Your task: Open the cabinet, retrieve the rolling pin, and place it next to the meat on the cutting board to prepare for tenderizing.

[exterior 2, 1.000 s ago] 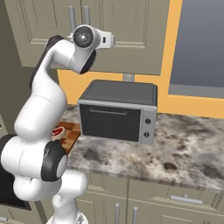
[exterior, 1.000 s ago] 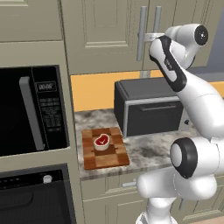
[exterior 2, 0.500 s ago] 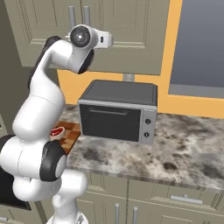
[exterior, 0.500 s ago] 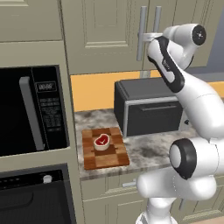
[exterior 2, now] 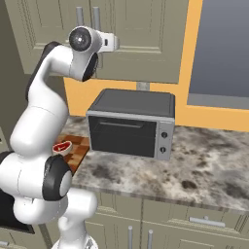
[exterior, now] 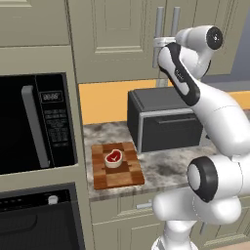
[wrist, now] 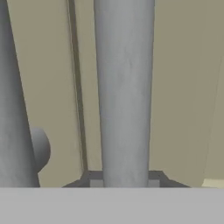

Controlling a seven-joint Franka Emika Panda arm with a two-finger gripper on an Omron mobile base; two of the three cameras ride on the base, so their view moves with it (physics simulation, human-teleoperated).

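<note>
A microwave [exterior: 34, 122] is seen at the far left of the left base view. Right of it, on the counter [exterior: 166, 168], the cutting board [exterior: 117, 166] is laid, and the meat [exterior: 113, 158] is set on it. Further right, a toaster oven [exterior: 163, 122] is placed. Above it, the gripper [exterior: 158, 43] is raised to the closed cabinet [exterior: 114, 36], at its bar handles [wrist: 124, 92]. Whether the fingers are closed around a handle cannot be told.
</note>
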